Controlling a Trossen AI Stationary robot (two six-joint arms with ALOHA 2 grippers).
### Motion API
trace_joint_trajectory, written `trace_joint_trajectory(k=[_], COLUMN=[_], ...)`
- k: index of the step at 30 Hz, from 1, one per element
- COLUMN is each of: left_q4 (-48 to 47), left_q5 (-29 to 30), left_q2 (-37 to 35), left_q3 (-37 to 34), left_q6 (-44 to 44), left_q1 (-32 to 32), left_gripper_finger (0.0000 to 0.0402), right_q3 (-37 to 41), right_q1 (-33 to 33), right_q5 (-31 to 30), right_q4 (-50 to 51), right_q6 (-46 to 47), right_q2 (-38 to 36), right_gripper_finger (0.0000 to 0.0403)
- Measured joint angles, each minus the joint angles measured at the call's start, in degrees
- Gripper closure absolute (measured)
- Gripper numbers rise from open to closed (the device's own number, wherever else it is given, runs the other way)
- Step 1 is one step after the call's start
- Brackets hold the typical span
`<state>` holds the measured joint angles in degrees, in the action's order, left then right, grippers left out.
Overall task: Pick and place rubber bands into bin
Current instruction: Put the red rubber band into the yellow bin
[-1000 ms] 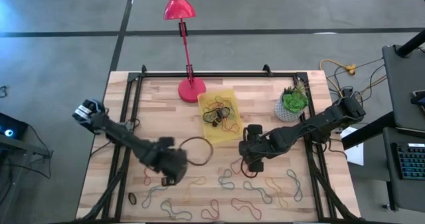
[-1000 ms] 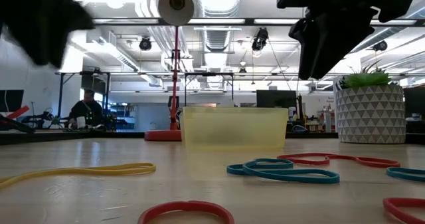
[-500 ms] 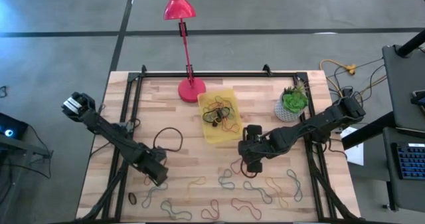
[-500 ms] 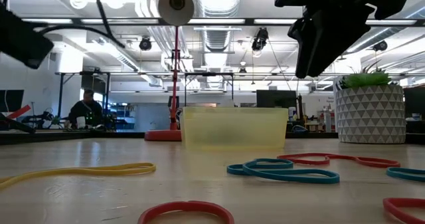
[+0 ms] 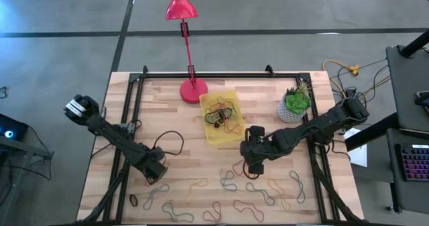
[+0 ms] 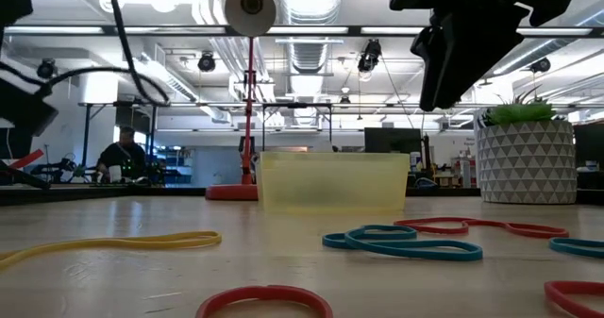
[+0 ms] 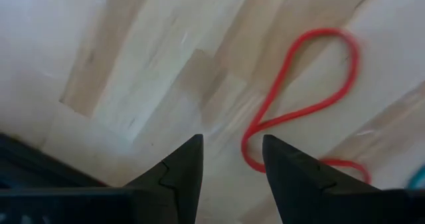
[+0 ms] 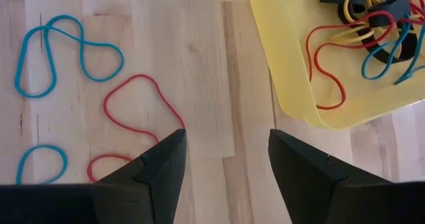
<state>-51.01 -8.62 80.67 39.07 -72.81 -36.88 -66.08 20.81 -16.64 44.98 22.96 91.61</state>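
Wooden tabletop (image 5: 181,155) carries scattered rubber bands (image 5: 234,189) along its front edge, with open board behind them. Left gripper (image 7: 231,159) reaches low over the front-left board, fingers spread and empty beside a red band (image 7: 299,108). Right gripper (image 8: 226,151) hovers, also spread and empty, just in front of the bin (image 5: 209,130), which holds several bands.

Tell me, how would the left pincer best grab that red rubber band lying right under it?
Probably straight down from above, since the red rubber band lies flat on the table. Best to pinch the narrow waist where its strands nearly meet, so the open left pincer closes across both.
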Motion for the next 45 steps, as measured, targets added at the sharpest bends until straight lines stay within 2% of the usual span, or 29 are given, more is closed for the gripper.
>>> trace_joint_trajectory(k=[4, 10, 13, 18, 22, 24, 26, 28, 31, 34, 40, 45], left_q4=[4.4, 6.7, 7.4, 10.2, 13.9, 15.6, 18.8, 19.5, 22.0, 21.8, 24.9, 26.9], left_q5=[-3.8, -4.8, -5.0, -3.7, -0.2, 3.6, 12.6, 18.3, 22.5, 29.4, 30.4, 29.5], left_q2=[0.3, 0.1, 0.1, 0.1, 0.1, 0.1, 0.1, -1.2, -2.5, -3.7, -0.2, 7.1], left_q3=[-2.8, -3.6, -3.5, -3.9, -3.1, -1.3, 1.8, 4.9, 10.8, 18.2, 28.1, 32.6], left_q6=[2.3, 4.8, 5.7, 5.8, 5.8, 6.4, 8.8, 11.9, 19.5, 30.0, 46.8, 52.7], left_q1=[0.1, 0.0, 0.0, 0.1, 1.5, 3.2, 5.8, 8.6, 13.5, 18.9, 30.1, 37.9], left_gripper_finger=[0.0261, 0.0271, 0.0305, 0.0389, 0.0398, 0.0400, 0.0401, 0.0401, 0.0401, 0.0402, 0.0402, 0.0401], right_q3=[0.0, 0.0, 0.0, 0.0, 0.0, 0.0, 0.0, 0.0, 0.0, 0.0, 0.0, 0.3], right_q1=[-0.1, -0.1, -0.1, -0.2, -0.2, -0.2, 0.2, 0.8, 2.1, 3.6, 7.1, 10.8], right_q5=[0.0, 0.0, -0.3, -1.6, -1.6, -1.6, -1.5, -1.5, -1.4, -1.4, -1.4, -1.5], right_q4=[-0.4, -0.5, -0.6, -0.6, -0.6, -0.5, -0.2, -0.2, 0.5, 2.8, 9.1, 10.3], right_q6=[0.0, -0.2, -0.3, -0.4, -0.3, 0.8, 2.5, 3.5, 3.7, 4.9, 11.9, 17.2], right_q2=[0.0, 0.0, 0.0, 0.0, 0.0, 0.0, 0.0, -0.1, -0.1, -0.1, -0.1, -0.2], right_gripper_finger=[0.0202, 0.0202, 0.0202, 0.0202, 0.0202, 0.0202, 0.0202, 0.0202, 0.0202, 0.0202, 0.0202, 0.0202])
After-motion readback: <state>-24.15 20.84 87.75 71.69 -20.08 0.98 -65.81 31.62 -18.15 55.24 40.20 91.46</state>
